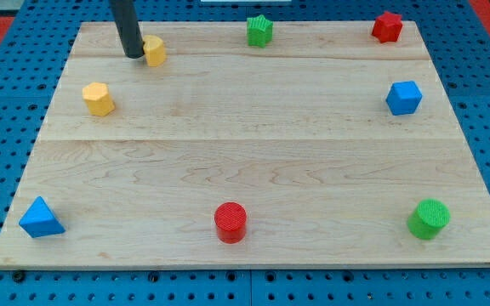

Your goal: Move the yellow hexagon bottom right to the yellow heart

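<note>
Wooden board (253, 161) inspected. My tip (133, 55) rests on the board at the view's top left, touching or just beside the yellow heart (154, 51), at its 9 o'clock. The arm carries no pincer, only the rod, and nothing is gripped. The yellow hexagon (99, 99) lies apart from the heart, at its 7 o'clock.

Other blocks:
- green star (260, 31), top centre
- red block (387, 26), top right
- blue cube (404, 98), right edge
- green cylinder (430, 218), bottom right
- red cylinder (230, 222), bottom centre
- blue triangle (40, 218), bottom left
</note>
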Robot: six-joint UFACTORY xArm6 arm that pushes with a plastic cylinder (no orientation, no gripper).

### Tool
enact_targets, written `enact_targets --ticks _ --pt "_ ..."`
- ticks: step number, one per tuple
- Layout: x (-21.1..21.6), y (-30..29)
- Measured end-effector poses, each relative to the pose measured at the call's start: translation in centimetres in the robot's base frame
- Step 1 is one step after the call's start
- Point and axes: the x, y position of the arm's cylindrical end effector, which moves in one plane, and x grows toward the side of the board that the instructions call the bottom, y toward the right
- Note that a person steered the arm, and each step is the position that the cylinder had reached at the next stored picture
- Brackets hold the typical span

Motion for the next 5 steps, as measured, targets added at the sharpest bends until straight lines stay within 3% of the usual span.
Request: enact_targets --ticks 2,3,5 --pt "0.1 1.8" --pt "1.8 -0.5" --pt "6.2 -11.6"
